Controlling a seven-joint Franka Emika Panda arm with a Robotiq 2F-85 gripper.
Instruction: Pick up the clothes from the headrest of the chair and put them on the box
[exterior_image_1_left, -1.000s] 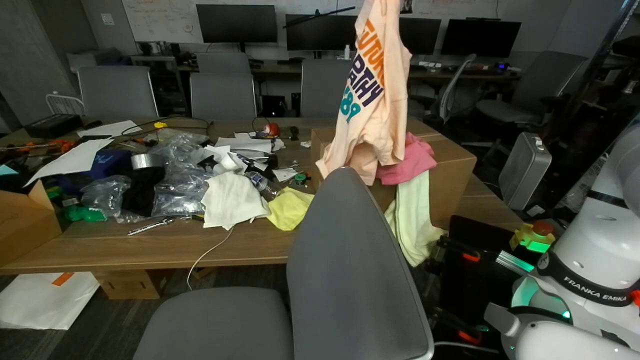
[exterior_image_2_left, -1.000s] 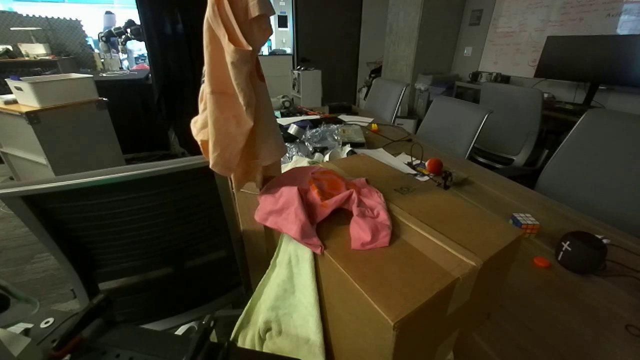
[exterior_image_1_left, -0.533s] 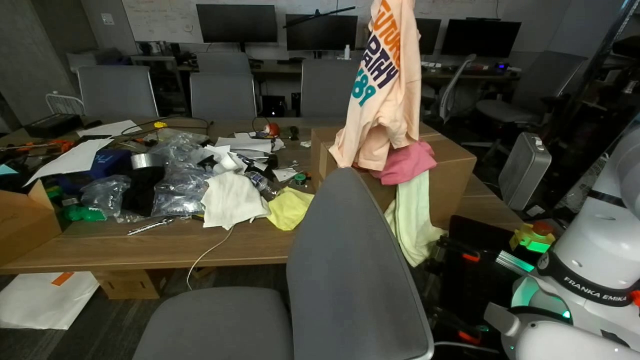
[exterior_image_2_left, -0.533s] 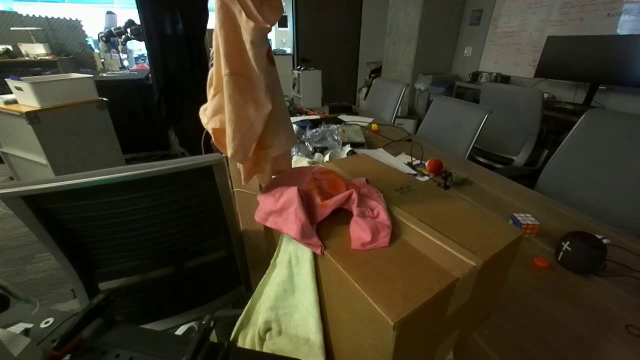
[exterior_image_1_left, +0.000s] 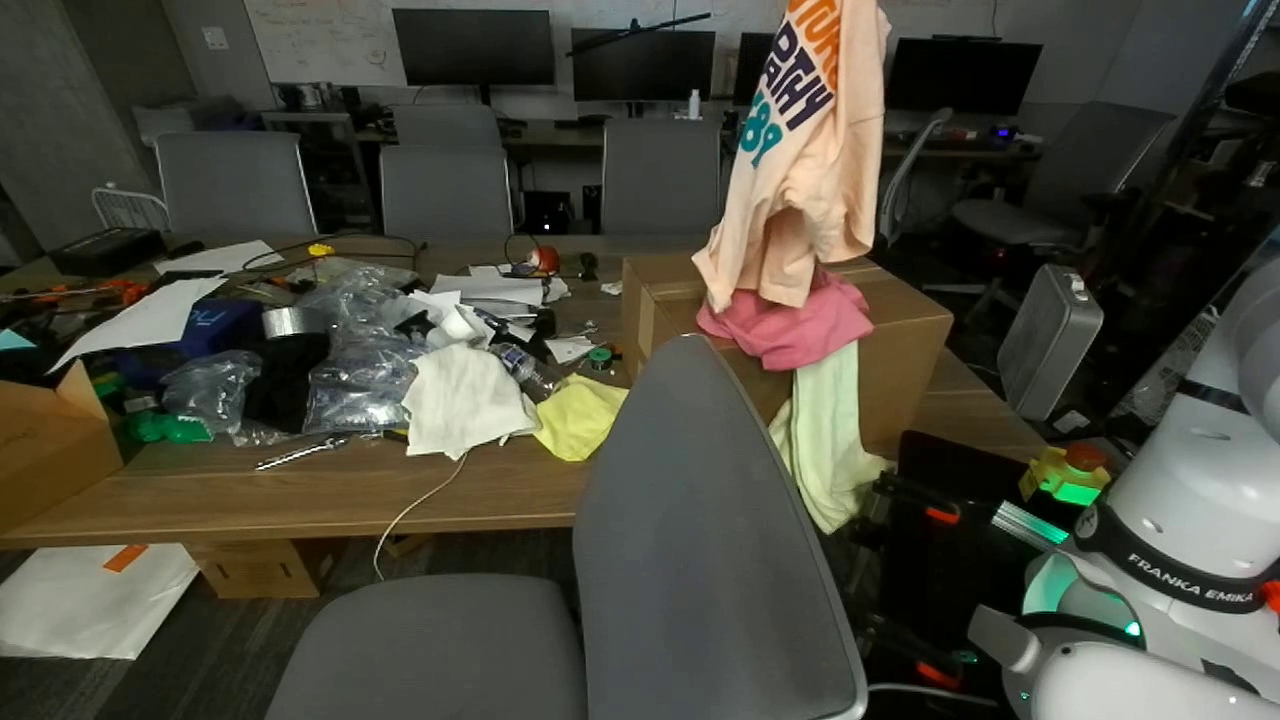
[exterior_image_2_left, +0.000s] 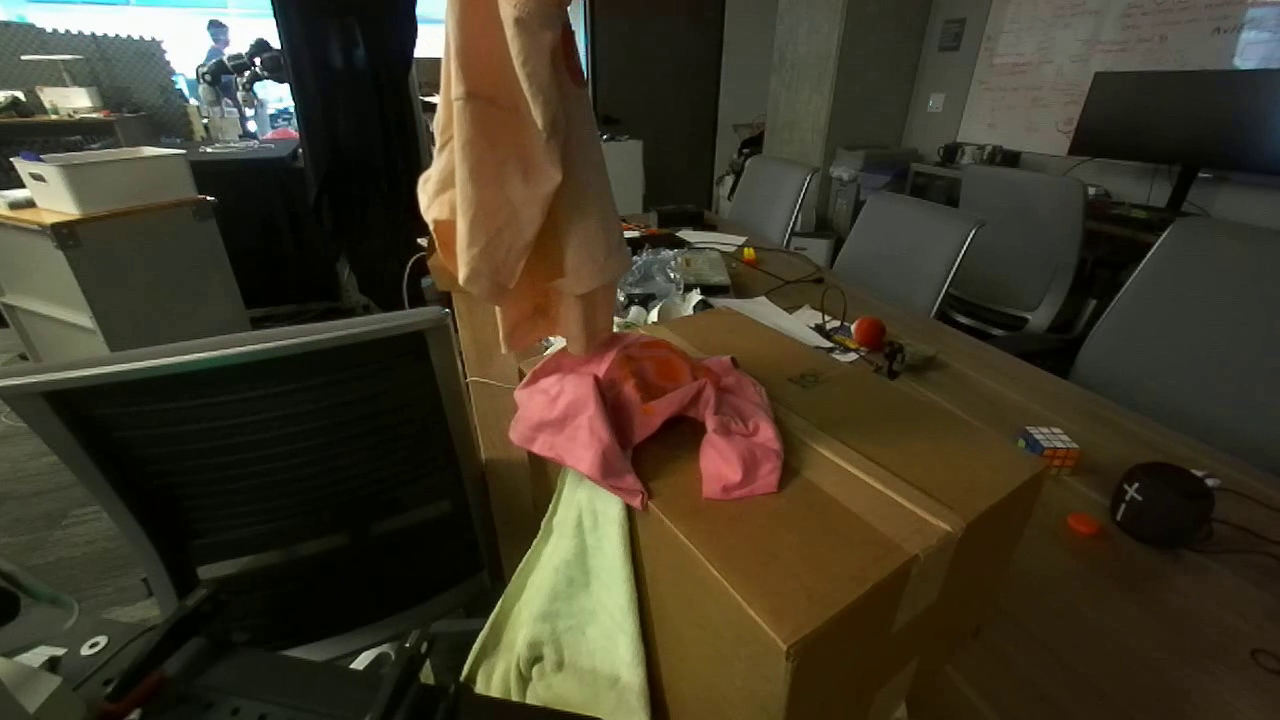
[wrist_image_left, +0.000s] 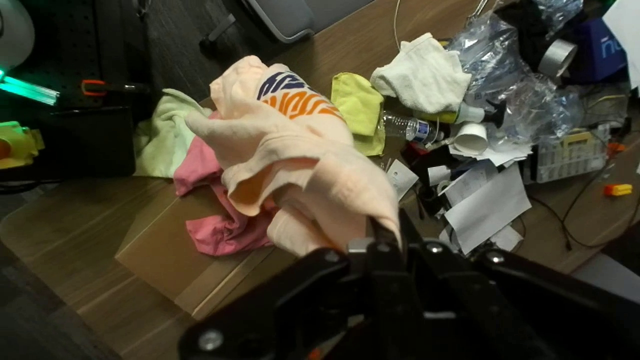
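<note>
- Gripper (wrist_image_left: 392, 236) is clamped on a gathered tuft of the peach T-shirt (wrist_image_left: 295, 155), the jaws nearly together because only thin cloth lies between them.
- Below the jaws the T-shirt hangs in one long fall; pinched at a single spot, as it looks, it is drawn down by its own weight, and holding it this high probably serves to keep the hem clear of the box (exterior_image_2_left: 800, 570).
- Under the jaws, and off to their left in the wrist view, that box sits on the table (exterior_image_1_left: 300, 500); I judge the step in hand to be the carry, with lowering and release not yet done.
- Also below the jaws, the pink garment (exterior_image_2_left: 640, 395) drapes over the box's edge, likely kept there by weight and friction alone, and pale green cloth (exterior_image_2_left: 570, 600) hangs from beneath it down the side (lining or separate piece, I can't tell).
- Between the jaws and the box, the T-shirt's hem ends just at the pink garment; whether they touch is unclear.
- Lower than the jaws stands the chair (exterior_image_1_left: 700, 520), near the box, the T-shirt off it.
- Counted: one T-shirt, one pink garment, one pale green cloth, one box, one chair beside it; below and past the jaws, one white cloth (wrist_image_left: 425, 75) and one yellow-green cloth (wrist_image_left: 357, 107); farther from the jaws, four monitors (exterior_image_1_left: 473, 47), one partly behind the T-shirt.
</note>
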